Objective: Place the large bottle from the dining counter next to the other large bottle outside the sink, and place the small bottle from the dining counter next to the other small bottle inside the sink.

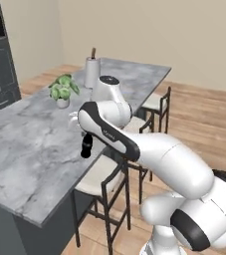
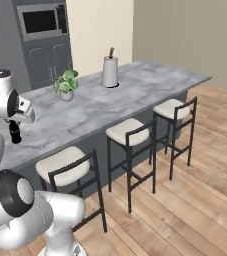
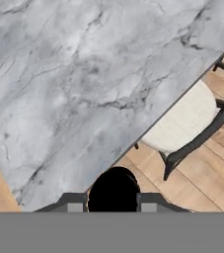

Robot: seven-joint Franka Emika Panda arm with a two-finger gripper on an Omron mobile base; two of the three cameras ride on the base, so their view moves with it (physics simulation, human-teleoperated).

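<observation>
Desk [image 1: 30, 149]: long island with a grey-white marbled top, dark grey base, taken as the landmark for all entries below. Bottle [image 1: 86, 147]: small, black, upright, held above the desk's near long edge, over the side where the stools stand; in the hand view its round dark top [image 3: 113, 190] sits squarely between the two finger tips. Fingers [image 3: 112, 203]: partly open, about a bottle's width apart, pressing on the bottle from both sides; the gripper is seen in the right base view [image 2: 15, 131] at the left, with the dark bottle hanging under the white hand. Whether the bottle's base touches the desk top cannot be told. Plant [image 1: 63, 90]: green leaves in a small white pot, standing on the desk toward its far half, well apart from the bottle. Paper towel roll [image 1: 92, 71]: white, upright on a holder with a brown post, on the desk beyond the plant, near the far end. Stools [image 2: 130, 132]: three, cream seats on black frames, lined along the desk's long side on the wooden floor [image 2: 185, 210].
</observation>
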